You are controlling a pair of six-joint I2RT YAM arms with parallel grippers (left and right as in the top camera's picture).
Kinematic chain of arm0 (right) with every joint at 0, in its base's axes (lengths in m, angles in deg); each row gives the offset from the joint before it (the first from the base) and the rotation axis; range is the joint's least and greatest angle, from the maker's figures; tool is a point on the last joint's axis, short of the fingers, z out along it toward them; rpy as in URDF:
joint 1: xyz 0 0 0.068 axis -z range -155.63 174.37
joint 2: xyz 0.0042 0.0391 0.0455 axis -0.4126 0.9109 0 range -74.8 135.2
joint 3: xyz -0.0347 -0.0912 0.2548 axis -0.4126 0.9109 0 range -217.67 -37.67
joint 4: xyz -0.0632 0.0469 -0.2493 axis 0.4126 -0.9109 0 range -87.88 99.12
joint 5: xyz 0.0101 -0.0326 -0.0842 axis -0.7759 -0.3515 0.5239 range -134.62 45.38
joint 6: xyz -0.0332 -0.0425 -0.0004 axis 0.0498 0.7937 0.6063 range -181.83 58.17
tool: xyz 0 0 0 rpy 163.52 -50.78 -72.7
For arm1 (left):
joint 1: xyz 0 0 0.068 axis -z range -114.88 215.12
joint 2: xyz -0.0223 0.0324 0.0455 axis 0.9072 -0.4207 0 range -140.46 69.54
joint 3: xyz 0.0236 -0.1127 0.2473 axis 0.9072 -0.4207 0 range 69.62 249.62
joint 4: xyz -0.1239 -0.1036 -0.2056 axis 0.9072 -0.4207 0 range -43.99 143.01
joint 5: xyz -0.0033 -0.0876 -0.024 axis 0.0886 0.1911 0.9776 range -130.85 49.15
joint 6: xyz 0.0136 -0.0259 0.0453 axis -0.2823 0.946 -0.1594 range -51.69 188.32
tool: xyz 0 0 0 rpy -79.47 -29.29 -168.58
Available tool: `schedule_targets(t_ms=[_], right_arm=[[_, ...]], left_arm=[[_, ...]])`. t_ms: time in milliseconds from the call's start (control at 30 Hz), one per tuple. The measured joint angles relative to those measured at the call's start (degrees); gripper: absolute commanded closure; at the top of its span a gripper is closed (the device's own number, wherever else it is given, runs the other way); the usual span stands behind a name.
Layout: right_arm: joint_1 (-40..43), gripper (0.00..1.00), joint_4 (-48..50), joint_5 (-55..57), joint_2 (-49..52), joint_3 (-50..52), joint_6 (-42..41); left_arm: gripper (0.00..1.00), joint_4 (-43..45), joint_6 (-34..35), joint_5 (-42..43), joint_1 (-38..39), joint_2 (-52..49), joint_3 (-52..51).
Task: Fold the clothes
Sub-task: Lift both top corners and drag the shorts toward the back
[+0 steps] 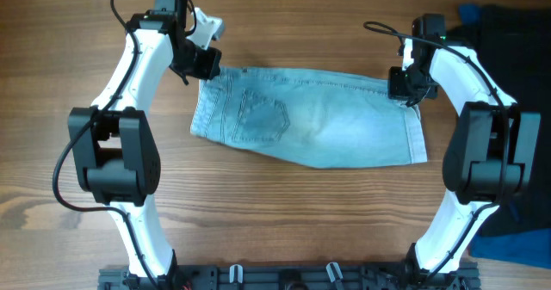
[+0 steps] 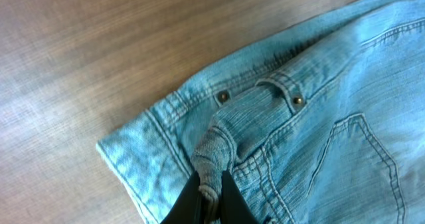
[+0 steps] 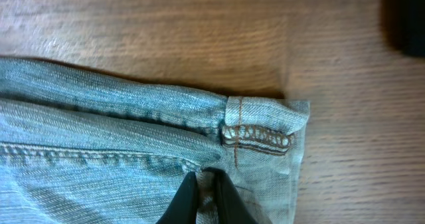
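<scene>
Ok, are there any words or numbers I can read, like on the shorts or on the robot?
None: no word, label, brand, number or sign can be read in any view.
Denim shorts: stitching only, no tag or print showing.
Rivets: too small to show any lettering.
Robot arms: plain white and black, no readable marking.

Wood-grain table [image 1: 301,225], brown, matte. We note light-blue denim shorts [image 1: 318,126] spread flat across its middle, stitched back pocket facing up near the left end. At the right edge lies a black garment [image 1: 521,40], with dark blue fabric [image 1: 521,251] beside it.
</scene>
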Motion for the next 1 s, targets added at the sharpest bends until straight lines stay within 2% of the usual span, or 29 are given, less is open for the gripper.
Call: schedule_targets(t_ms=[133,267,467,600,833,1000], right_arm=[[0.0,0.96,-6.05,-1.95,-0.44,-0.31,-2.67],[0.0,0.96,-7.65,-2.32,-0.44,-0.28,-4.66],[0.0,0.96,-7.28,-2.54,-0.61,1.7,-6.34],[0.0,0.96,-3.54,-2.8,-2.08,5.77,-7.63],[0.0,0.96,9.11,-3.15,-5.49,12.02,-8.24],[0.0,0.96,18.25,-3.32,-5.05,12.81,-8.17]], left_arm=[[0.96,-6.51,2.78,0.0,0.0,0.0,-0.07],[0.96,-10.03,8.74,-0.02,0.0,0.0,-0.09],[0.96,-9.6,15.56,-0.02,0.0,-0.35,-3.41],[0.96,-4.52,20.24,0.07,-0.02,-0.83,-10.64],[0.96,0.48,26.14,-0.63,-0.11,-0.31,-12.61],[0.96,11.8,26.58,-1.75,-0.11,-1.38,-13.35]])
